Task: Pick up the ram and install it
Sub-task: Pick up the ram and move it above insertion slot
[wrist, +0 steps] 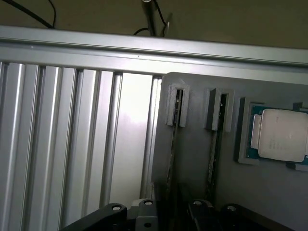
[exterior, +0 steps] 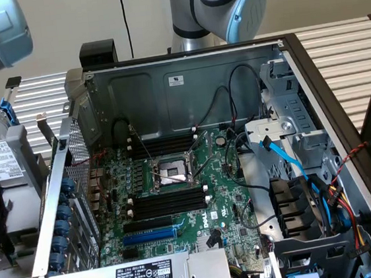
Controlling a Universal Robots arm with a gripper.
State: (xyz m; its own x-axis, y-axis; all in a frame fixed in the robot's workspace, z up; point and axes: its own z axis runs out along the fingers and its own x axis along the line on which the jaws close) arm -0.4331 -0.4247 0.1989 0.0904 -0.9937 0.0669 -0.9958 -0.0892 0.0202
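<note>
Ram [wrist: 172,149] stands on edge in a grey holder [wrist: 192,159], near a processor [wrist: 281,134]; the pincer [wrist: 169,210] straddles it, whether clamped or not cannot be told. Black slots [exterior: 169,202], centre of the exterior view, appear empty: lifting and installing remain

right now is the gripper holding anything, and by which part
Cannot be told. The gripper is over one end of the ram stick, the one farther from the processor in the grey holder, but no firm hold shows.
</note>
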